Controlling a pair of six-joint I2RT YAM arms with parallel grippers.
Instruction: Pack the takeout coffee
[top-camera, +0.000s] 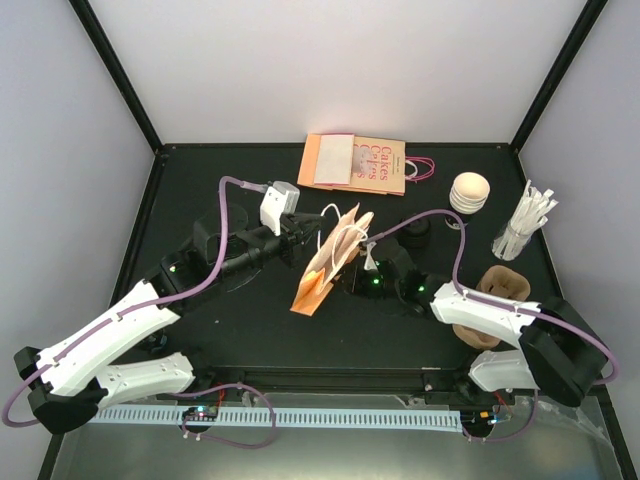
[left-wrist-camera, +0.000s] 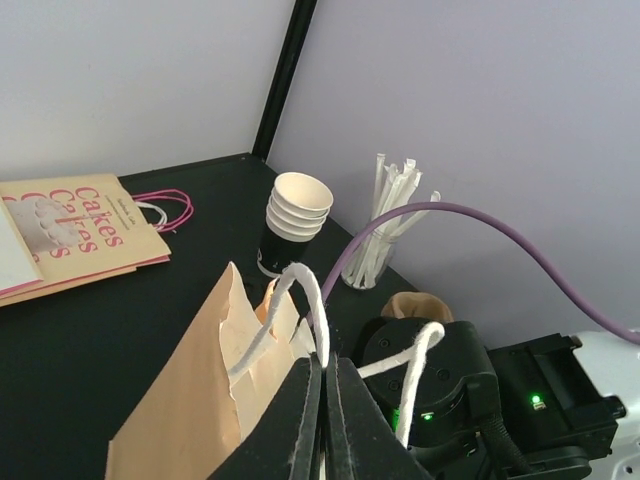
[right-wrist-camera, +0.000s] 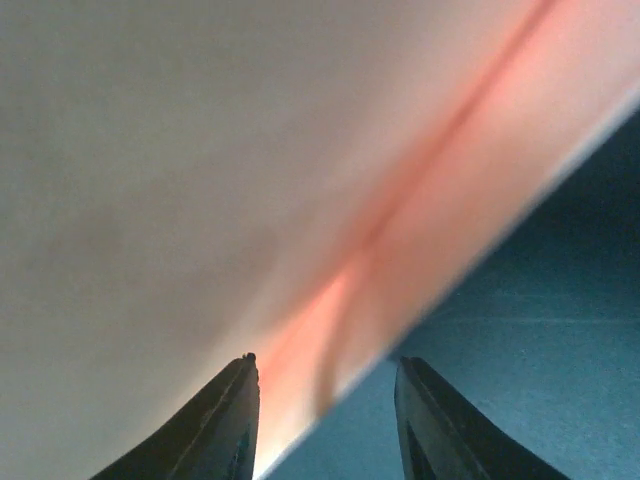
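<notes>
Takeout coffee (top-camera: 415, 232) — black, lidded, apparently upright — stands on the table (top-camera: 250, 330) right of centre.

A blurred pale tan paper surface (right-wrist-camera: 200, 150) with an orange crease is filling most of the view. The right gripper (right-wrist-camera: 325, 400) is holding its dark fingers apart at the paper's edge, above the dark worktop (right-wrist-camera: 540, 330).

Robot lab test cell
Two white arms (top-camera: 110, 340) bolted to a black desk (top-camera: 250, 330), boxed in by plain pale walls (top-camera: 330, 60) and black frame posts (top-camera: 115, 75), cable duct (top-camera: 330, 415) along the front.
</notes>
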